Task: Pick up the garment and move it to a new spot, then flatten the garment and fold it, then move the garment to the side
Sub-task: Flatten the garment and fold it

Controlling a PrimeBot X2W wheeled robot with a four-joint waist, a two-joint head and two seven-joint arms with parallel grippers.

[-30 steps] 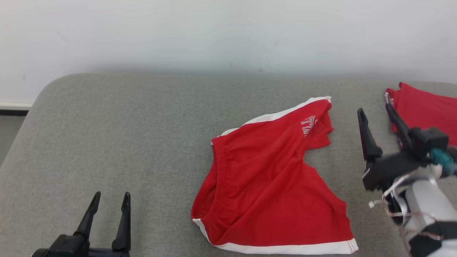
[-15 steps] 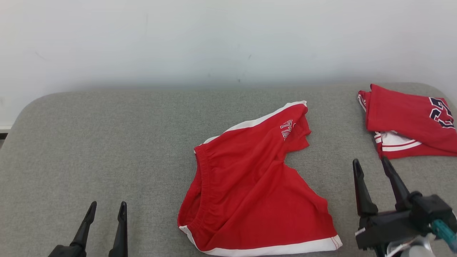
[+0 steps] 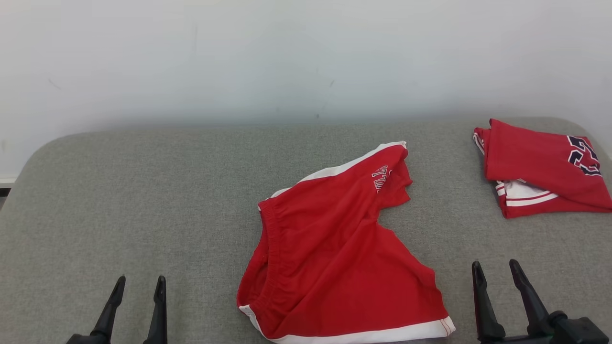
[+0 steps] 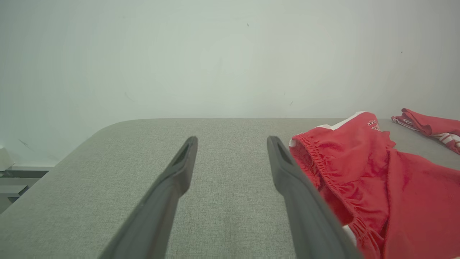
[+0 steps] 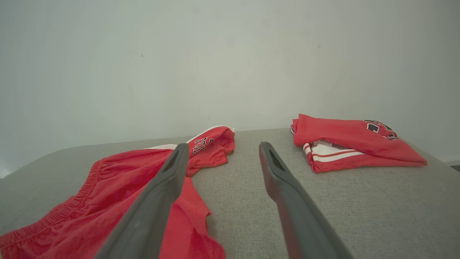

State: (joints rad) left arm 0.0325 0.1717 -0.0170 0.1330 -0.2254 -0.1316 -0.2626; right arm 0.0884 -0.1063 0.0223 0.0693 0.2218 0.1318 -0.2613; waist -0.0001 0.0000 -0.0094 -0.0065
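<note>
The garment [image 3: 334,253] is a pair of red shorts with white trim and an elastic waistband, lying spread but rumpled at the middle of the grey padded table [image 3: 143,200]. One leg is bunched toward the back. The shorts [image 4: 388,187] lie right of my left fingers, and the same shorts [image 5: 107,201] lie left of my right fingers. My left gripper [image 3: 138,282] stands open at the lower left, off the cloth. At the lower right my right gripper [image 3: 495,267] is open too, beside the hem, holding nothing.
A folded red jersey [image 3: 540,167] with white stripes and dark numerals lies at the table's back right; the jersey [image 5: 352,144] appears ahead of my right fingers. A pale wall [image 3: 306,57] rises right behind the table. Bare grey surface stretches left of the shorts.
My right gripper has drawn back from beside the jersey to the lower right, still open. The camera has shifted, bringing the whole jersey into view. The shorts lie as before.
</note>
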